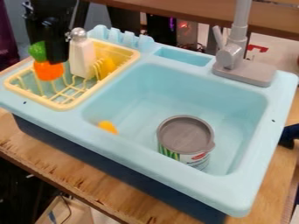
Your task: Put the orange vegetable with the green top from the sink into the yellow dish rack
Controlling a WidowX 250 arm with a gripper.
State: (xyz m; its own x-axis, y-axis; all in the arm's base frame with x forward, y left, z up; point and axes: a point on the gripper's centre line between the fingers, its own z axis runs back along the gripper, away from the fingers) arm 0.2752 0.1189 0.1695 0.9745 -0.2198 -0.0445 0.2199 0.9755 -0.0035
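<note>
The black gripper (57, 50) hangs at the upper left, low over the yellow dish rack (64, 105). It overlaps an orange toy vegetable with a green top (48, 71); whether it holds this cannot be told. Just to its right, a white shaker with a metallic cap (82, 59) stands upright in the rack. A yellow object (107, 67) lies just right of the shaker, partly hidden. Down in the light blue sink basin (175, 87) stands a can with a grey lid (186, 134). A small orange-yellow piece (108, 127) is by the basin's left front edge.
A grey faucet (232, 57) rises from the sink's back right corner. Scalloped blue slots (119, 38) stand up behind the rack, with a shallow recess (184, 56) between them and the faucet. The sink unit sits on a wooden table (76, 168).
</note>
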